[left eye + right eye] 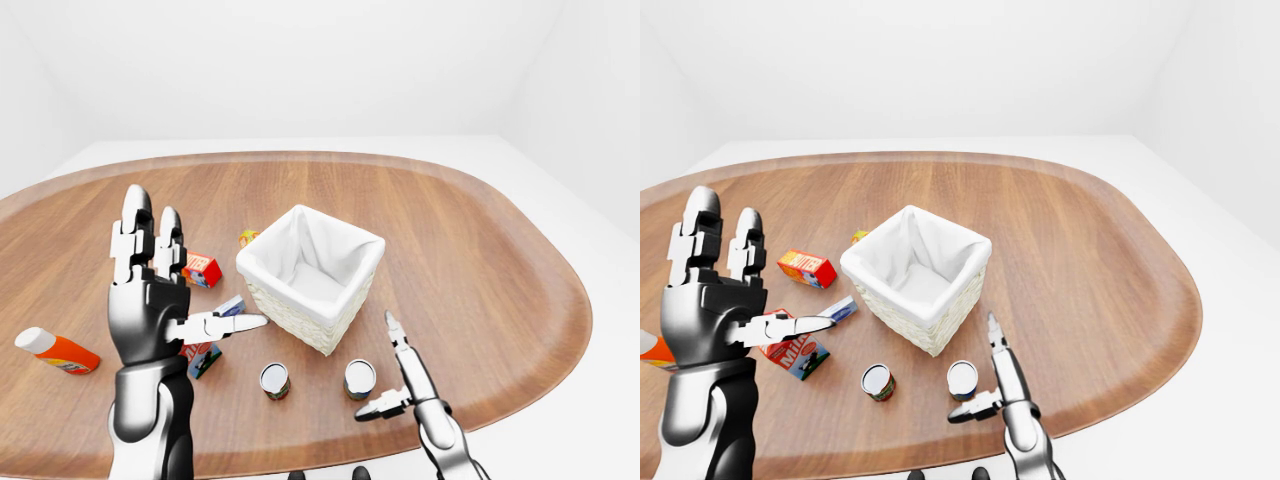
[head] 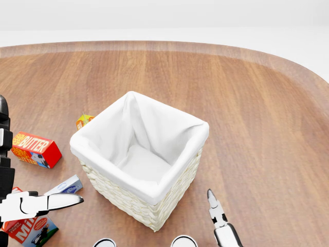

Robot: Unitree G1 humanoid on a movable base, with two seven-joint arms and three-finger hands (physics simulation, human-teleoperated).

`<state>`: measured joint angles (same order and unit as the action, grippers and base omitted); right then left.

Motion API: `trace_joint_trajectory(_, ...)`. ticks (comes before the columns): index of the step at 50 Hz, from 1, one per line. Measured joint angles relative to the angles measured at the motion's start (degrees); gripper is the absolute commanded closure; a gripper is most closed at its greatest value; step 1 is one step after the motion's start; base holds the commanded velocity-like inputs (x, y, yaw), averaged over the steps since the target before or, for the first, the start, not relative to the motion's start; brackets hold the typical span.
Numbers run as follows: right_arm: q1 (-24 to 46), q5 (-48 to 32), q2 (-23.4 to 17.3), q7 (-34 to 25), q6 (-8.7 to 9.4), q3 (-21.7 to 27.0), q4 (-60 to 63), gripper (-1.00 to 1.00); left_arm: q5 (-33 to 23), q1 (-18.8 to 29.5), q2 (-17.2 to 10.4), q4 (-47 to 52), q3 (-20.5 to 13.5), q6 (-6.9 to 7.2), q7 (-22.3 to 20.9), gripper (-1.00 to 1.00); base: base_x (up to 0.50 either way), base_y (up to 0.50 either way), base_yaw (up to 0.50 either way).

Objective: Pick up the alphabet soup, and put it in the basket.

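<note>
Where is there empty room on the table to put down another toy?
The wood right of the basket in the left-eye view is bare out to the table edge, and so is the stretch above it. Left of the basket is crowded: butter box, milk carton, orange bottle. Below it stand two cans by the right robot hand.

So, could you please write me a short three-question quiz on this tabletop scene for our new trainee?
1. True or false: the basket already holds a can.
2. Which hand is nearer the two cans: A left hand, B right hand?
3. Fill in: the red box on the table is labelled ____.

Key: 1 false, only its white lining shows; 2 B, beside the right can, the left can farther off; 3 butter.
</note>
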<state>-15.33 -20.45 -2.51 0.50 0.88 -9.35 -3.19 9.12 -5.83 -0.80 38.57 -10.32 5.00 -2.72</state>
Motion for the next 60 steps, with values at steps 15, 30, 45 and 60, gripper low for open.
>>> trace_joint_trajectory(15, 3.6, -3.2, 0.9, 1.6, 0.91, 0.3, -6.2, -1.0, 0.0, 0.1, -0.1, -0.5, 0.1, 0.0, 0.0, -1.0, 0.0, 0.0, 0.0)
trace_joint_trajectory(30, 5.7, -6.9, 1.4, 3.3, 2.26, -0.2, -10.0, -1.0, -0.2, 0.2, -0.1, -0.8, 0.2, 0.0, 0.0, -1.0, 0.0, 0.0, 0.0)
trace_joint_trajectory(45, 7.0, -9.5, 2.1, 4.6, 1.96, -1.5, -12.9, -1.0, -0.4, 0.1, -0.1, -1.1, 0.4, 0.0, -0.1, -1.0, 0.0, 0.0, 0.0)
trace_joint_trajectory(60, 7.8, -10.6, 2.7, 5.2, 1.38, -2.7, -15.0, -1.0, -0.6, 0.1, -0.1, -1.7, 0.5, 0.0, -0.2, -1.0, 0.0, 0.0, 0.0)
